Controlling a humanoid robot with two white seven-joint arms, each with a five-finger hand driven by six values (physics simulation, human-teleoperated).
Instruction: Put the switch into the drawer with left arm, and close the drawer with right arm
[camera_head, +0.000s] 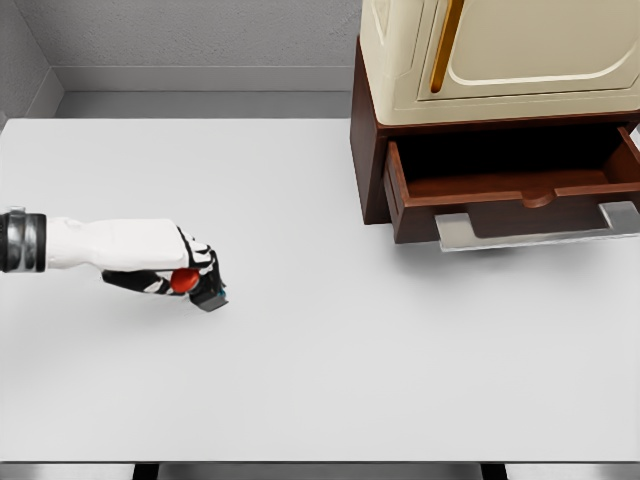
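My left hand (192, 276) reaches in from the left edge, low over the white table (330, 350), with its fingers curled around the switch (197, 287). The switch is a small grey-and-blue box with a red button; most of its body is hidden by the fingers. At the far right stands a dark brown cabinet whose drawer (520, 195) is pulled open, its inside dark and bare, with a flat silver handle (540, 232) along its front. The hand is well to the left of the drawer. No right arm shows.
A cream-coloured appliance (500, 50) with an orange handle sits on top of the cabinet, overhanging the drawer. Grey walls close off the back. The table's front edge runs along the bottom of the view.
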